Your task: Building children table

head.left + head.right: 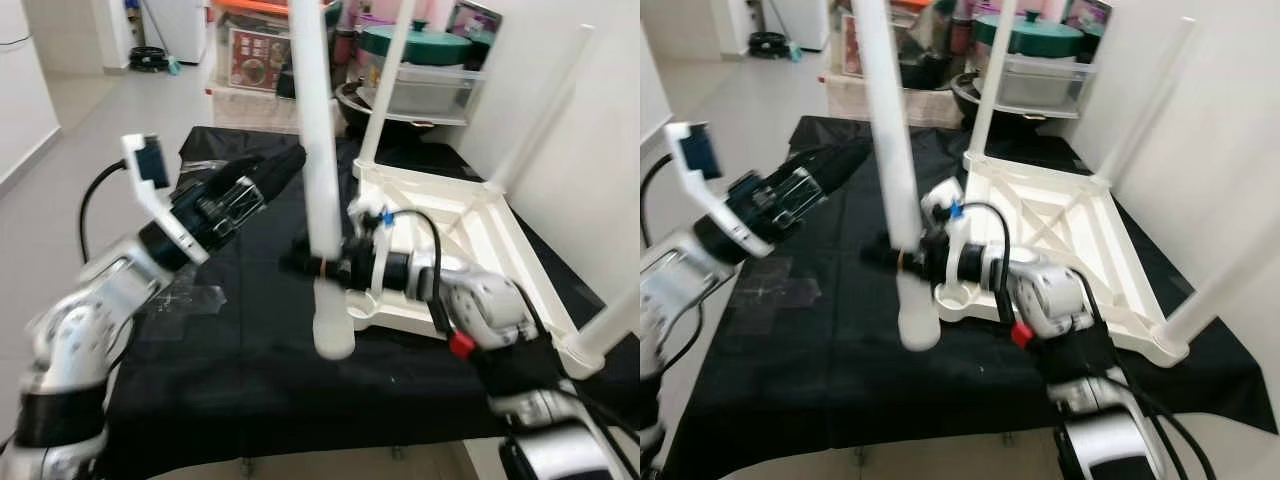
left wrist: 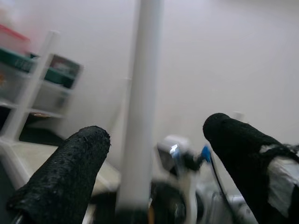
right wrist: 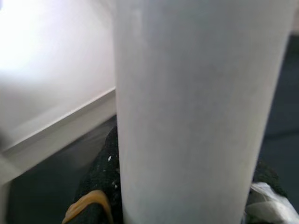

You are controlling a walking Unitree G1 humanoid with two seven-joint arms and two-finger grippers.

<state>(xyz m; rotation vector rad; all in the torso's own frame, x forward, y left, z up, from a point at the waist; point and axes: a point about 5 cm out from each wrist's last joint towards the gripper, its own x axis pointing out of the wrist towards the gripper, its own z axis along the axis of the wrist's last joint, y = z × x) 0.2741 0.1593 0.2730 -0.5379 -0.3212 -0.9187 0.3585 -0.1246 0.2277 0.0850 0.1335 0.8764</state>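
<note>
A white children's table [image 1: 455, 235] lies upside down on the black-covered worktop [image 1: 240, 340]. Three white legs stand up from it: the far-left leg [image 1: 385, 85], the far-right leg [image 1: 540, 110] and the near-right leg [image 1: 612, 325]. My right gripper [image 1: 322, 266] is shut on a loose white table leg [image 1: 320, 150], held upright just beside the table's near-left corner. In the right wrist view this leg [image 3: 196, 116] sits against a black finger [image 3: 100, 179]. My left gripper [image 1: 288, 165] is open, left of the leg and apart from it; in its wrist view the leg [image 2: 140, 116] stands beyond its fingers [image 2: 70, 177].
Clear storage bins and a pot with a green lid [image 1: 415, 45] stand behind the worktop. A white wall [image 1: 600, 120] runs along the right. Clear tape [image 1: 190, 295] lies on the black cloth near my left arm. Tiled floor [image 1: 90, 110] opens to the left.
</note>
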